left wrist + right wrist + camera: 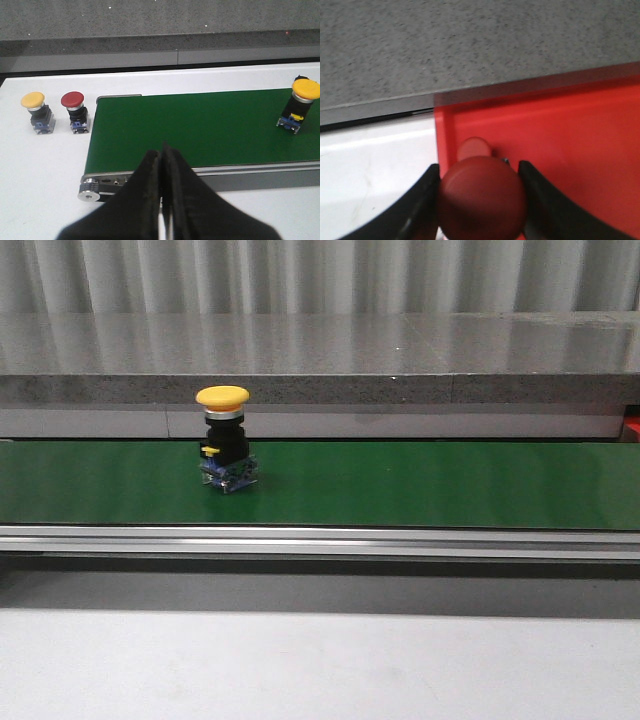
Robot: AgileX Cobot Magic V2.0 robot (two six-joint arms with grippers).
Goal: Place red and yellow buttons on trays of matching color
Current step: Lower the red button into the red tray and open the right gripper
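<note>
The right claw point(481, 200) grips a red button point(482, 197) above the red tray point(570, 150); the left claw point(161, 165) is closed, holding nothing.

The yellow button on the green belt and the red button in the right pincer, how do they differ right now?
The yellow button stands upright and free on the green belt; the red button is clamped in the right pincer. The yellow button is far from any tray in view, while the red button hangs over the red tray. Both have the same domed mushroom cap.
</note>
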